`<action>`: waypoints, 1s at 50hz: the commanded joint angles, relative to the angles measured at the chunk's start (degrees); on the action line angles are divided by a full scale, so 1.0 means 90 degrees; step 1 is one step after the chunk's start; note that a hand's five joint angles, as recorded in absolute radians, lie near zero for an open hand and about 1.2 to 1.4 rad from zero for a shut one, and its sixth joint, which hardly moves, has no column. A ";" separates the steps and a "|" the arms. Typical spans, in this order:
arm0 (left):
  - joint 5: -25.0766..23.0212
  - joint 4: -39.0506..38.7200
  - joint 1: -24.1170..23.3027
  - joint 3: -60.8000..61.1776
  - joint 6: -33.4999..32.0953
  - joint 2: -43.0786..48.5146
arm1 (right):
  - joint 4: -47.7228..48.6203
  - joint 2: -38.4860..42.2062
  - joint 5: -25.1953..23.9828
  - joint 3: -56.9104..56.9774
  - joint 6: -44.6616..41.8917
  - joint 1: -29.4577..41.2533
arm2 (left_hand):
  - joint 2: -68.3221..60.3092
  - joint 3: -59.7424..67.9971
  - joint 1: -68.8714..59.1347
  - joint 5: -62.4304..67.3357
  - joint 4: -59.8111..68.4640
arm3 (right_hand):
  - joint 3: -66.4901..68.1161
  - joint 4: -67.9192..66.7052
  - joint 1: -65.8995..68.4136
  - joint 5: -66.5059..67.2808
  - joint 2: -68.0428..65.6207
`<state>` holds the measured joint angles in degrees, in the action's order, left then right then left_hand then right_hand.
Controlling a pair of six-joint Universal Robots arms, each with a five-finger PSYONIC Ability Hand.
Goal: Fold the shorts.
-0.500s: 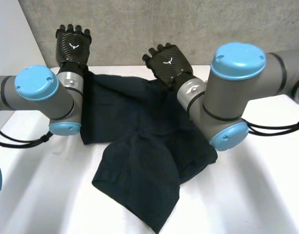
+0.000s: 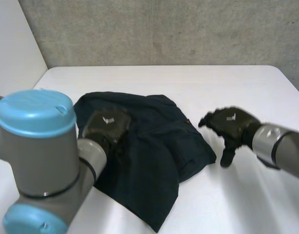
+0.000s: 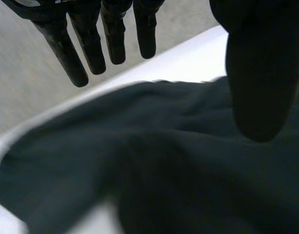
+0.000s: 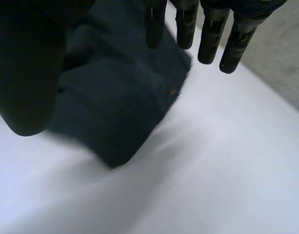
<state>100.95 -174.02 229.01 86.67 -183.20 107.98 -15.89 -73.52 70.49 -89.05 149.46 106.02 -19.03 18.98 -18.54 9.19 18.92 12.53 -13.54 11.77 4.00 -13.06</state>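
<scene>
White table [image 2: 198, 83] by concrete wall [image 2: 164, 29] holds shorts [image 2: 154, 151]; left robot hand [image 2: 108, 126], right robot hand [image 2: 228, 124] splayed, empty.

left robot hand [image 2: 108, 125] withdrawn over shorts [image 2: 156, 156]; right robot hand [image 2: 230, 122] beside

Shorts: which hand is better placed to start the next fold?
Probably left: the left hand is open right over the shorts, while the right hand is open above bare table beside them.

Matt dark cloth shorts [image 2: 154, 146] on a smooth white table [image 2: 227, 87]; rough grey concrete wall [image 2: 164, 29] behind
</scene>
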 commanded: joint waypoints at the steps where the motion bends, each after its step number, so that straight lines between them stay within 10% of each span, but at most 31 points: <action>1: 0.0004 0.0400 -0.0611 -0.0001 0.1615 0.0141 | 0.1616 0.0063 -0.0537 -0.1461 0.0199 -0.0207 | -0.0665 0.0671 -0.0719 0.0647 0.0677 | 0.1073 -0.0961 0.1157 0.0909 -0.1013; 11: 0.0141 0.0039 -0.1246 -0.0264 0.1811 0.0531 | 0.3035 0.0678 -0.0518 -0.1688 0.0932 -0.0159 | -0.0627 0.0633 -0.0682 0.0610 0.0640 | 0.1762 -0.1650 0.1846 0.1598 -0.1702; 18: 0.0716 -0.0303 -0.1578 -0.0518 0.1811 0.1009 | 0.3445 0.0854 -0.0498 -0.1619 0.0952 -0.0130 | -0.0627 0.0633 -0.0682 0.0610 0.0640 | 0.7494 -0.7383 0.7579 0.7331 -0.7435; 38: 0.2355 -0.0743 -0.2076 -0.0850 0.1860 0.2074 | 0.3474 0.0757 -0.0187 -0.1815 0.0874 -0.0110 | -0.0757 0.0763 -0.0812 0.0740 0.0770 | 0.7497 -0.7385 0.7581 0.7333 -0.7437; 45: 0.2915 -0.0762 -0.1999 -0.0597 0.1831 0.1841 | 0.3484 0.0513 -0.0029 -0.1756 0.0874 -0.0110 | -0.6760 0.6766 -0.6814 0.6742 0.6772 | 0.7497 -0.7385 0.7581 0.7333 -0.7437; 50: 0.2573 -0.0674 -0.1462 -0.0421 0.1177 0.1635 | 0.3387 0.0366 -0.0049 -0.1649 0.0864 -0.0100 | -0.6774 0.6780 -0.6828 0.6756 0.6787 | 0.7497 -0.7385 0.7581 0.7333 -0.7437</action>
<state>126.69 -180.76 211.24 80.88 -167.13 124.87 15.43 -68.57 70.17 -104.90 157.32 105.07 -67.71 67.28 -65.51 55.56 67.68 67.46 -68.19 53.51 55.64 -67.02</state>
